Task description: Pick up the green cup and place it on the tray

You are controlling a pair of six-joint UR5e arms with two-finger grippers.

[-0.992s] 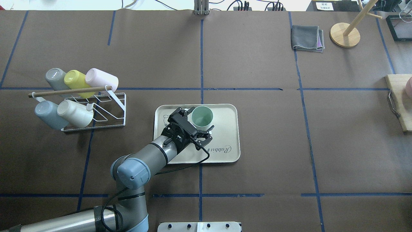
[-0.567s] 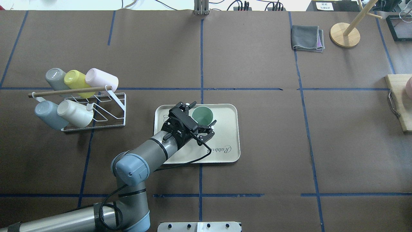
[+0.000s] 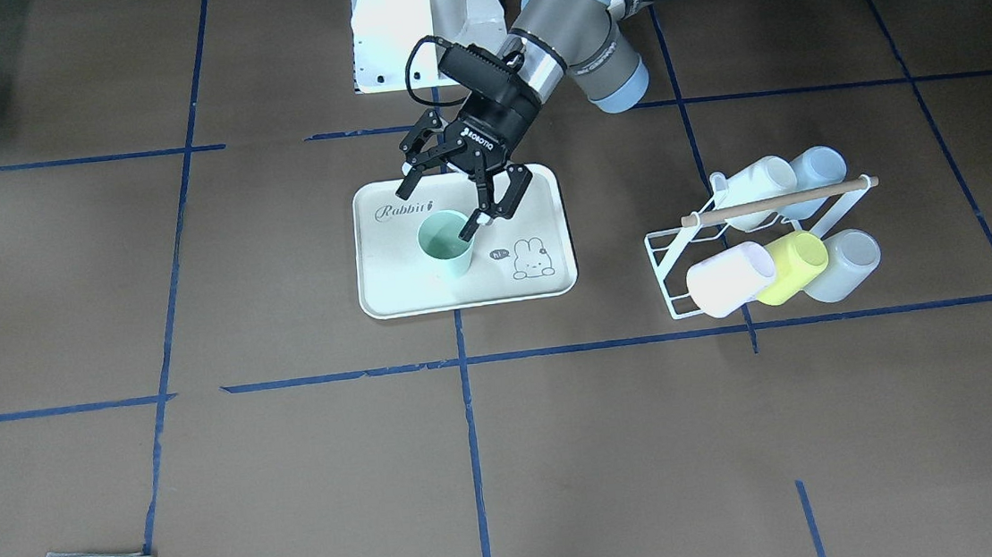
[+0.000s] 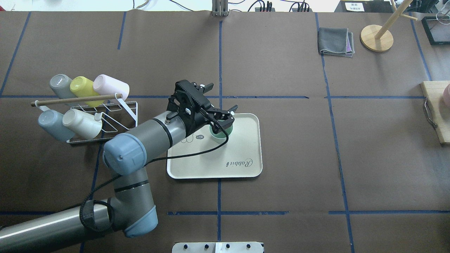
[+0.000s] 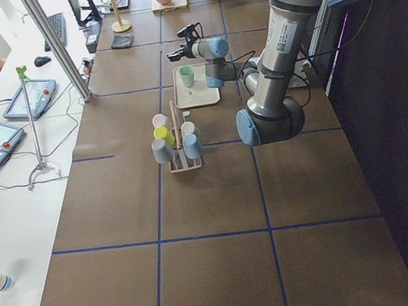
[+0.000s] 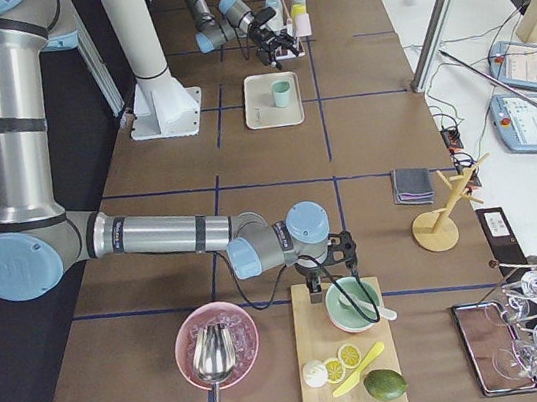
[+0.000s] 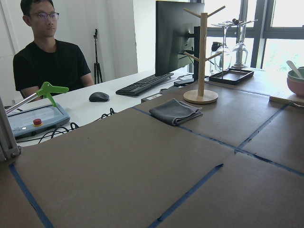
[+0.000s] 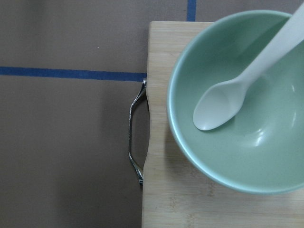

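Note:
The pale green cup [image 3: 446, 243] stands upright on the cream tray [image 3: 470, 291], beside the bunny drawing. My left gripper [image 3: 444, 200] hangs open just above the cup, with nothing between its fingers. From overhead the left gripper [image 4: 222, 102] and wrist cover most of the green cup [image 4: 220, 134]; the tray [image 4: 242, 147] shows its "Rabbit" lettering. The side view has the cup [image 5: 187, 76] standing free below the gripper. My right gripper [image 6: 330, 271] hovers at a wooden board far off; it is open.
A white wire rack [image 4: 121, 119] with several cups lies left of the tray. A grey cloth [image 4: 335, 41] and a wooden stand [image 4: 376, 38] sit at the far right. A green bowl [image 8: 237, 99] with a white spoon rests on the board [image 4: 436, 112]. A person [image 7: 47, 61] sits across the table.
My left gripper has risen from around the green cup and moved toward the table's far side, staying open. The cup stays on the tray.

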